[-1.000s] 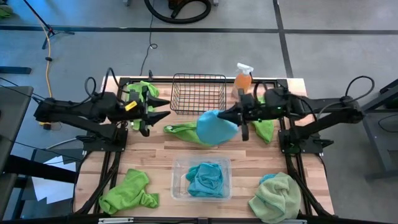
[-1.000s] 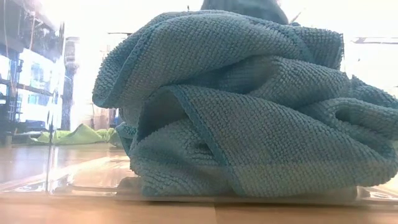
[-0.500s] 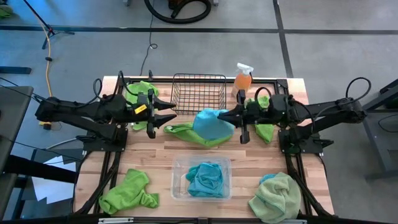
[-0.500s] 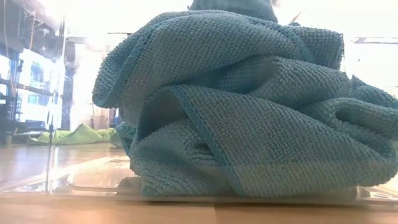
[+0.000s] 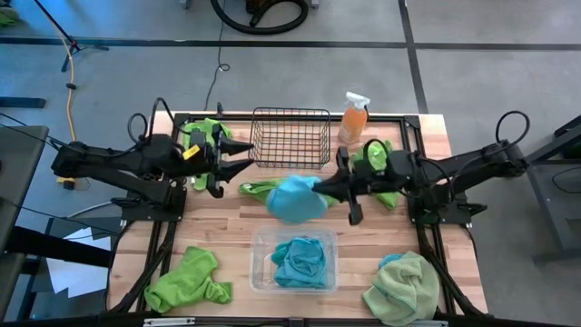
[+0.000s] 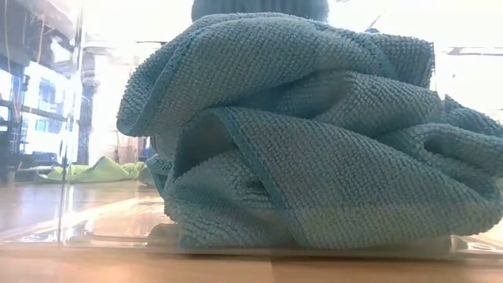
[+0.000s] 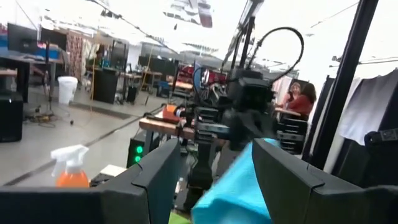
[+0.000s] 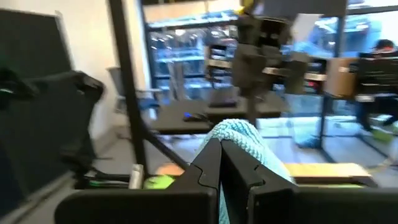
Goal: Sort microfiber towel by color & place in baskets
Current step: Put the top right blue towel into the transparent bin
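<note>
My right gripper (image 5: 318,188) is shut on a turquoise towel (image 5: 294,198), which hangs over the table's middle, between the black wire basket (image 5: 290,136) and the clear tub (image 5: 293,261). The tub holds more turquoise towel (image 6: 314,141). My left gripper (image 5: 243,156) stands open left of the basket, facing the held towel (image 7: 239,186), with nothing between its fingers. Lime green towels lie under the held one (image 5: 257,188), at the near left (image 5: 188,280), behind my left arm (image 5: 207,130) and under my right arm (image 5: 387,186). A pale sage towel (image 5: 404,286) lies at the near right. My right gripper pinches a bunched part of the turquoise towel (image 8: 233,142) between its two shut fingers, which come about level from the table's right. The towel bulges past the fingertips and hangs below them in a loose lump, clear of the table; how many layers are caught is hidden.
An orange spray bottle (image 5: 354,116) stands at the far right beside the basket. A black frame runs along the table's sides. Bare wood shows between the tub and the near left towel. A person (image 7: 303,98) sits in the room beyond.
My right gripper has gone toward the table's left and near edges, still shut, carrying the turquoise towel. The towel has come from beside the basket's near right corner to a place nearer the tub and hangs more bunched.
</note>
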Motion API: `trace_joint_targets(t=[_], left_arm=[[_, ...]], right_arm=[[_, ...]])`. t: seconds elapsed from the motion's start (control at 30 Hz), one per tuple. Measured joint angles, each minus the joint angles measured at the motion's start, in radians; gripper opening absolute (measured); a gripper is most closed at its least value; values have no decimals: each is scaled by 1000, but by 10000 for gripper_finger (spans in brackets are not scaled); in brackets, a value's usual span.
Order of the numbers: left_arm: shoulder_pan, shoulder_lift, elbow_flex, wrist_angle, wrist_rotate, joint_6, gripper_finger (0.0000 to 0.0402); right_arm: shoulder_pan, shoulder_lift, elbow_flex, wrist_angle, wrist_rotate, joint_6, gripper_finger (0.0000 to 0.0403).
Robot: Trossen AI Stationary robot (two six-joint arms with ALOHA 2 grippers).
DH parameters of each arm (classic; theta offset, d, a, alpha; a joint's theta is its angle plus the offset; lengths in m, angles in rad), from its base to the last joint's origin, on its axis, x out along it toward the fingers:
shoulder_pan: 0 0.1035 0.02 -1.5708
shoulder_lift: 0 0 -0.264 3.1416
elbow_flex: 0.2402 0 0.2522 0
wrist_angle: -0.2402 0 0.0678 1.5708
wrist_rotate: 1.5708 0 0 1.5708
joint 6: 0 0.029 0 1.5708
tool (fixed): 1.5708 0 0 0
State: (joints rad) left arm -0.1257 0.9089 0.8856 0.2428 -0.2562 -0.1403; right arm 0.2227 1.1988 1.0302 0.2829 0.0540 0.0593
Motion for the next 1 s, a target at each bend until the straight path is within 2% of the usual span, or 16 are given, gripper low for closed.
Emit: trace_joint_targets(t=[0.17,0.43,0.67,0.83,1.0], left_arm=[[0,0,0,11,-1,3,188],[0,0,0,11,-16,2,188],[0,0,0,10,-16,-25,188],[0,0,0,10,-16,-41,188],[0,0,0,10,-16,-41,188]], right_arm=[[103,32,10,58,21,20,0],[175,205,170,34,2,-15,0],[191,335,356,-177,-10,-52,0],[248,374,432,-364,-4,-22,0],[311,377,448,-502,124,106,0]])
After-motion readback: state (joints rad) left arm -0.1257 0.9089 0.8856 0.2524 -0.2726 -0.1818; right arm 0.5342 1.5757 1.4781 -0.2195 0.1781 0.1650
